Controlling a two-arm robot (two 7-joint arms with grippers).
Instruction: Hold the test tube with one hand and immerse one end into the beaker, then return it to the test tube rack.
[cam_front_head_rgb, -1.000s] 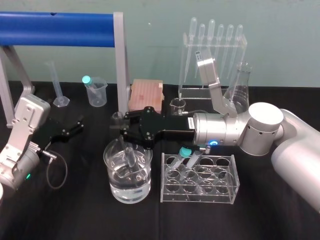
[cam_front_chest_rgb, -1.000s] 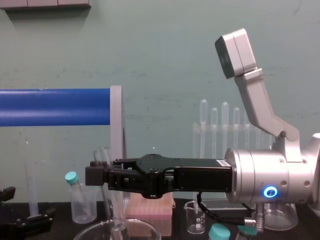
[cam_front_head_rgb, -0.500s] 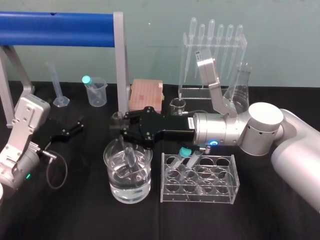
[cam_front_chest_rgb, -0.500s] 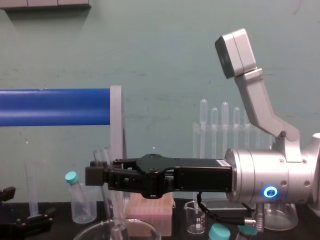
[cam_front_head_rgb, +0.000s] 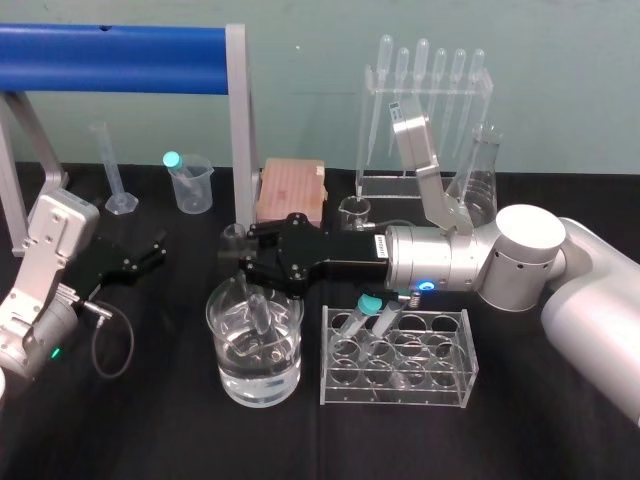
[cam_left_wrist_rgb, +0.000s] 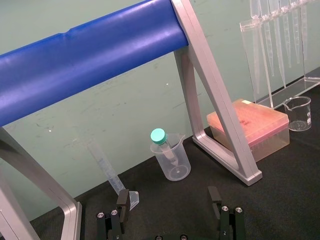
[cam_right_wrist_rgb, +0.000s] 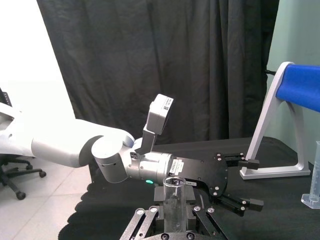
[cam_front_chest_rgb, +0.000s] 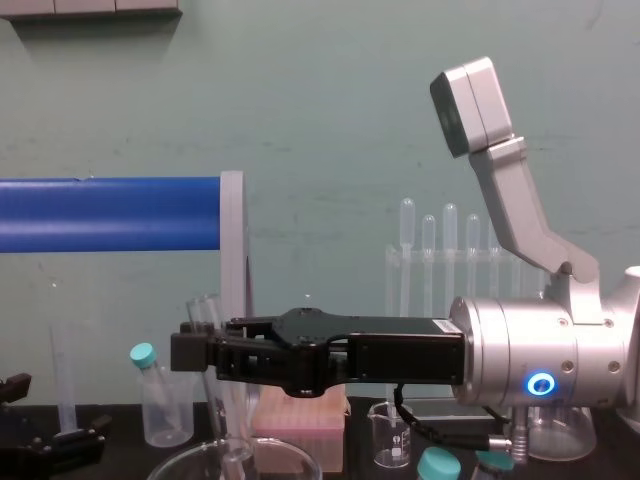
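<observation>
My right gripper (cam_front_head_rgb: 233, 257) is shut on the test tube (cam_front_head_rgb: 258, 312), gripping it just below its open rim. The clear tube leans down into the wide glass beaker (cam_front_head_rgb: 216, 312), and its lower end sits in the water. In the chest view the right gripper (cam_front_chest_rgb: 196, 350) holds the tube (cam_front_chest_rgb: 208, 312) above the beaker's rim (cam_front_chest_rgb: 190, 462). The right wrist view shows the tube (cam_right_wrist_rgb: 173, 197) upright between the fingers. The clear test tube rack (cam_front_head_rgb: 455, 372) stands right of the beaker with two teal-capped tubes in it. My left gripper (cam_front_head_rgb: 152, 252) rests open on the table at the left, holding nothing.
A blue bar on a grey frame (cam_front_head_rgb: 237, 120) stands behind the beaker. Behind it are a pink tip box (cam_front_head_rgb: 292, 190), a plastic cup (cam_front_head_rgb: 192, 185), a graduated cylinder (cam_front_head_rgb: 110, 170), a small beaker (cam_front_head_rgb: 353, 210), a pipette stand (cam_front_head_rgb: 425, 110) and a conical flask (cam_front_head_rgb: 482, 175).
</observation>
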